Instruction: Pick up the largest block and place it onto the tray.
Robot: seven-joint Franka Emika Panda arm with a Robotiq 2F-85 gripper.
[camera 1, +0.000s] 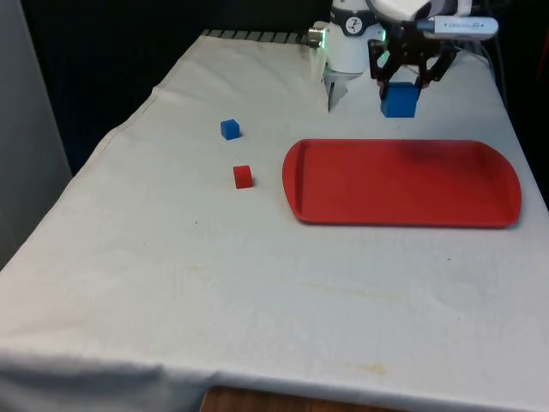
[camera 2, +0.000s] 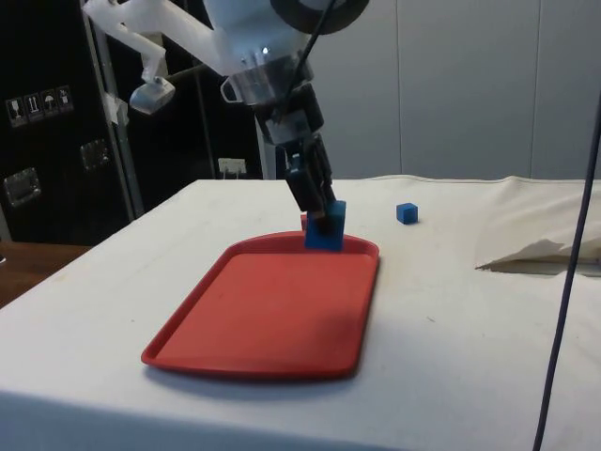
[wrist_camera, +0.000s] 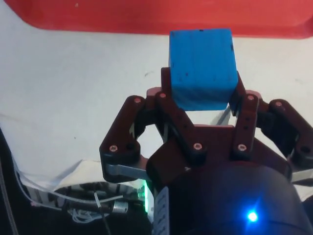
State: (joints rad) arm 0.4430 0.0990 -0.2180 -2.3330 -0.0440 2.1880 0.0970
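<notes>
Red tray (camera 1: 403,184), large blue block (camera 1: 399,100) with dark specks, tool (camera 1: 400,82) clamped.

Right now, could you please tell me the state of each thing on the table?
Big blue block: gripped, lifted off the cloth, not yet on the tray.
End effector: shut on the big blue block.
Tray: flat, nothing on it.
Small blue block: loose on cloth.
Red block: loose on cloth.
</notes>
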